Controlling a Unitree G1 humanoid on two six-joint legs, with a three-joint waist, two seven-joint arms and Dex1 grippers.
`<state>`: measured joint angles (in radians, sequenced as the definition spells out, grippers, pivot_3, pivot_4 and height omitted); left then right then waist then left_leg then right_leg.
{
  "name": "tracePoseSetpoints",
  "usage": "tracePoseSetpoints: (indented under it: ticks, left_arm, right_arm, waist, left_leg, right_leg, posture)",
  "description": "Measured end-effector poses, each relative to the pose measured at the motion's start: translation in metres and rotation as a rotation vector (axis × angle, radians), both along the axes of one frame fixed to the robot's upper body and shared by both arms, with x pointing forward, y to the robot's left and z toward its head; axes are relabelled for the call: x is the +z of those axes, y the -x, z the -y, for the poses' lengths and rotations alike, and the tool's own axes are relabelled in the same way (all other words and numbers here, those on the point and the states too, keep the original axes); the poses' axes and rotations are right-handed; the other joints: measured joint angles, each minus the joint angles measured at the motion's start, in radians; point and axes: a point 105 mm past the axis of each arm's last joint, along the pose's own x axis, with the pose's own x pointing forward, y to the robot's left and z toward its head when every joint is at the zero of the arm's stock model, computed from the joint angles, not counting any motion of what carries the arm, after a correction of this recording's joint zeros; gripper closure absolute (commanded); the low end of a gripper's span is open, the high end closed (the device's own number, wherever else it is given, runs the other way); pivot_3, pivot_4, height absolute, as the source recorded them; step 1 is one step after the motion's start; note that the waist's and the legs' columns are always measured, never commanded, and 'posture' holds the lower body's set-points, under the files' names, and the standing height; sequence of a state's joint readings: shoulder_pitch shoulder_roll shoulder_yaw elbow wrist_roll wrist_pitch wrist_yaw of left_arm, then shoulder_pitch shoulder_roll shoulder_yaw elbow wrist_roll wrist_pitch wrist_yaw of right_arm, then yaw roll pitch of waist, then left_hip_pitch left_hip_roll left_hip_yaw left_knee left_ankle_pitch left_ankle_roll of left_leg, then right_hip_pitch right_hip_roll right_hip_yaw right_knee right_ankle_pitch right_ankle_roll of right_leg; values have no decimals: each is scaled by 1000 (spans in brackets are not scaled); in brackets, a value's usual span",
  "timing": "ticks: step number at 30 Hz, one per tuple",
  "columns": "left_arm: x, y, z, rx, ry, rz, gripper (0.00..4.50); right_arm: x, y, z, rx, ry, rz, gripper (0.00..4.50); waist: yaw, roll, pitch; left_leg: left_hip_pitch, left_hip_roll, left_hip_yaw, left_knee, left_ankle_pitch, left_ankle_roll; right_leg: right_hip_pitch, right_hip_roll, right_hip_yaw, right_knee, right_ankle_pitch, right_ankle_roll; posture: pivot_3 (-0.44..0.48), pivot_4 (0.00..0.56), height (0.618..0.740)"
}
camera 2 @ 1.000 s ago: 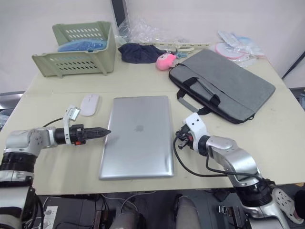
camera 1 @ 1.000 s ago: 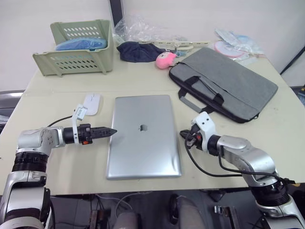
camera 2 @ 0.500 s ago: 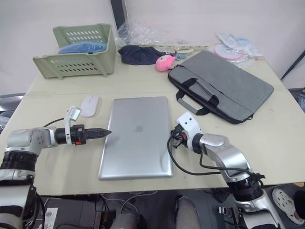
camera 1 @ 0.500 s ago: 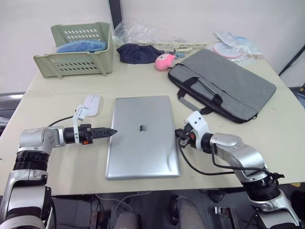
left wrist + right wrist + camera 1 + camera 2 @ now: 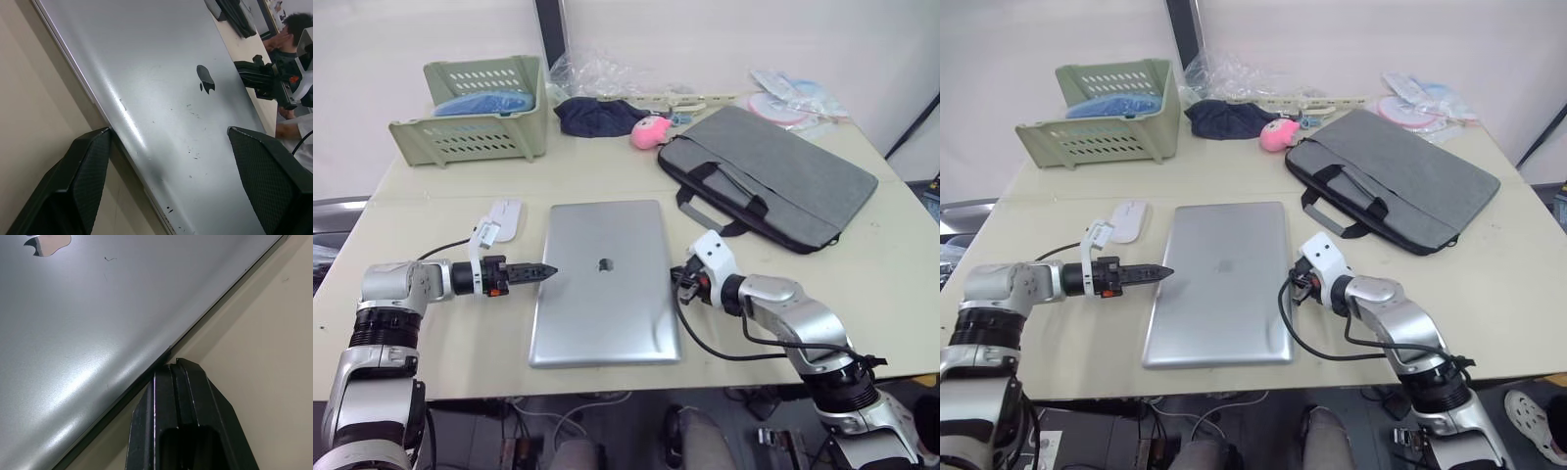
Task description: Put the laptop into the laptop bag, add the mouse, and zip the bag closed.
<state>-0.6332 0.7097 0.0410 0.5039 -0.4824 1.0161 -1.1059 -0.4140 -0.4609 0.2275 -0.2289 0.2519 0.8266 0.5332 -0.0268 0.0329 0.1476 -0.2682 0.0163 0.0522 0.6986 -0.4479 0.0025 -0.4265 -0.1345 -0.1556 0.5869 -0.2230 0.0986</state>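
Flat on the beige tabletop lies the large silver aluminium laptop, lid closed, with its long axis running away from the robot toward the far edge; the small dark logo is in the middle of the lid. The left gripper reaches in from the left, its black fingers spread wide at the left long edge of the laptop, one beside the edge and one over the lid, as the left wrist view shows. The right gripper is at the right long edge, its fingers pressed together with the tips against that edge. The small white oval mouse rests just beside the far left corner of the laptop. The flat grey fabric laptop bag with black strap handles lies far right, well apart, its long axis turned diagonally.
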Motion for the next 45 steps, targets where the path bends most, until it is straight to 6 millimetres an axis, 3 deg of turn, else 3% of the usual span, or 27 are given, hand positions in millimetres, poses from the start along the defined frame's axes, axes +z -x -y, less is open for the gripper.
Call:
tracePoseSetpoints:
  ticks: [15, 19, 34, 37, 41, 44, 45]
  left_arm:
    - [-3, -1, 6, 71, 34, 1, 461]
    - [-3, -2, 15, 52, 52, 11, 461]
    - [1, -1, 17, 58, 111, 1, 461]
    - [2, 1, 14, 65, 128, -15, 1232]
    - [-5, 10, 10, 66, 158, -71, 2894]
    - [0, 19, 11, 35, 253, -97, 3720]
    - [1, 20, 11, 26, 269, -95, 3746]
  right_arm:
    - [-4, -3, -3, -9, 6, 7, 4414]
    - [-4, 2, -22, 55, -24, -6, 4414]
    - [-3, 3, -19, 72, -13, 10, 4414]
    - [-2, 4, -19, 90, -12, 17, 4500]
    - [-1, 6, -19, 107, -11, 25, 4500]
    - [0, 6, -17, 106, -8, 28, 4500]
    - [0, 6, -17, 107, -8, 29, 4500]
  waist:
    - [1, 5, -6]
    - [2, 5, -6]
    - [2, 5, -5]
    - [0, 3, -4]
    - [-2, 0, -1]
    - [1, -8, 1]
    - [1, -9, 1]
  left_leg:
    - [3, 0, -4, 0, 0, 0]
    - [2, 0, -6, -1, 0, -1]
    - [-1, 0, -9, -1, -1, 0]
    - [-1, 0, -9, -2, -1, 0]
    - [-1, 0, -9, -4, -1, 0]
    - [-4, 0, -12, -3, -1, 0]
    - [-5, 0, -13, -3, -1, 0]
  right_leg:
    - [3, -1, 0, 0, 0, 0]
    - [3, 0, 0, -1, 0, 0]
    - [3, 0, -1, -4, 0, 0]
    - [0, 0, -2, -5, 0, 0]
    - [-2, 1, -4, -6, 0, 0]
    - [-1, 1, -4, -8, 0, 0]
    - [-1, 1, -4, -10, 0, 0]
  posture:
    - [0, 150, 740]
    - [0, 150, 740]
    - [0, 150, 740]
    - [0, 150, 740]
    - [0, 150, 740]
    - [0, 150, 740]
    - [0, 150, 740]
